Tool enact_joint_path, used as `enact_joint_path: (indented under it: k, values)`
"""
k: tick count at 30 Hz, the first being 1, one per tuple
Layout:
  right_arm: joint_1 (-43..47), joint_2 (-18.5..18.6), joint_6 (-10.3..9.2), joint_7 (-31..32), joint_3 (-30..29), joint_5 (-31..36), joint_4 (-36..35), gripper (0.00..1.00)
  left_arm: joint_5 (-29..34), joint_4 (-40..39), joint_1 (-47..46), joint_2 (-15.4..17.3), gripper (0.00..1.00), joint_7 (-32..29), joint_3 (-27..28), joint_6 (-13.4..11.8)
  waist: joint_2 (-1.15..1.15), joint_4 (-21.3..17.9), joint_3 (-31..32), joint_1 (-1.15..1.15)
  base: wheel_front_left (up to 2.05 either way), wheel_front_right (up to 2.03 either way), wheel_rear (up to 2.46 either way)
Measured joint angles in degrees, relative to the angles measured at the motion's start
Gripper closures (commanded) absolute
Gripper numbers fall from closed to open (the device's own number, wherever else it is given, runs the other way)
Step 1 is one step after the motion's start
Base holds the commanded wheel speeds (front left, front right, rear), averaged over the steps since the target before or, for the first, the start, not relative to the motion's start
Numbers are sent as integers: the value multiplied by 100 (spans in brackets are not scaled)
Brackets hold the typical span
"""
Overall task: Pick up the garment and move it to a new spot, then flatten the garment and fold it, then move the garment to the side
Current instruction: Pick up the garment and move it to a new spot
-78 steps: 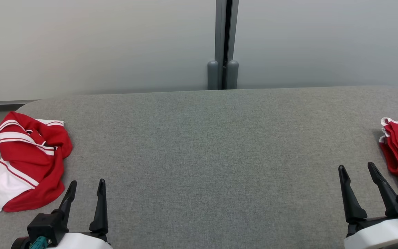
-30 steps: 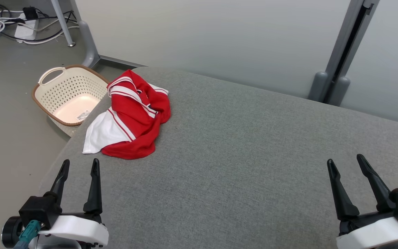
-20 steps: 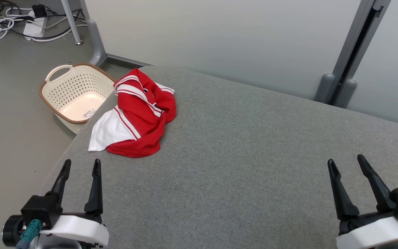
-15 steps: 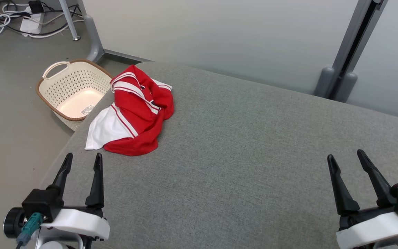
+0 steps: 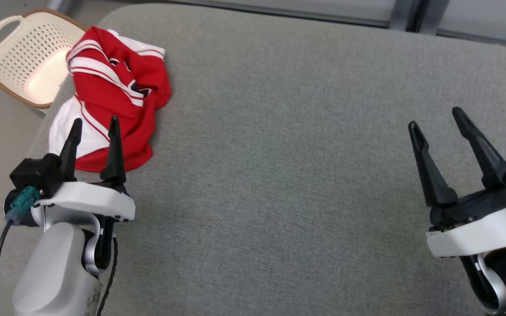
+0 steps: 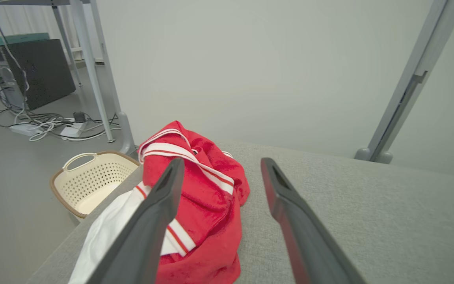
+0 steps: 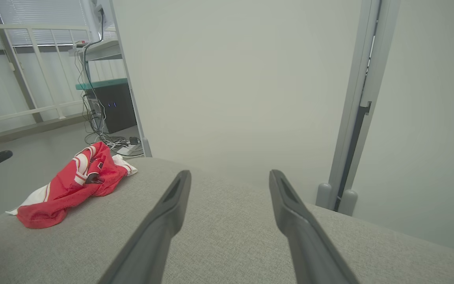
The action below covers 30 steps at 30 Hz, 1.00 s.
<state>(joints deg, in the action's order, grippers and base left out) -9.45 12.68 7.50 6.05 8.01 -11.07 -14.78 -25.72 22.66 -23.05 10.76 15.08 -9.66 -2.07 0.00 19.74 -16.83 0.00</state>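
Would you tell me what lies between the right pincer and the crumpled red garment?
Head view: only bare grey fabric tabletop separates the right pincer from the red garment.

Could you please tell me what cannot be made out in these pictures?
Head view: the left pincer overlaps the near edge of the garment; whether it touches the cloth cannot be told.
Left wrist view: a finger and the bottom edge hide the garment's near part.
All views: crumpling hides the garment's shape.
Head view: the table covers part of the basket.
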Motion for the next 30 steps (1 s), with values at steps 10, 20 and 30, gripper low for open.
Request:
enact_joint_path:
  k: [10, 20, 30]
  values:
    - [-567, 86, -1, -152, 29, 64, 1, 0, -222, 2870, -1377, -68, 0, 9, 424, 614, 0, -506, -1118, 0, 0, 0, 0]
    - [-647, 37, -1, -335, -8, 63, 167, 0, -382, 3843, -2004, 137, 100, 46, 687, 847, 0, -744, -1230, 0, 0, 0, 0]
    - [-287, -29, 0, -483, 26, -5, 466, 0, 311, 2257, -1014, 24, 100, 1, 1250, 592, 0, -693, -517, 0, 0, 0, 0]
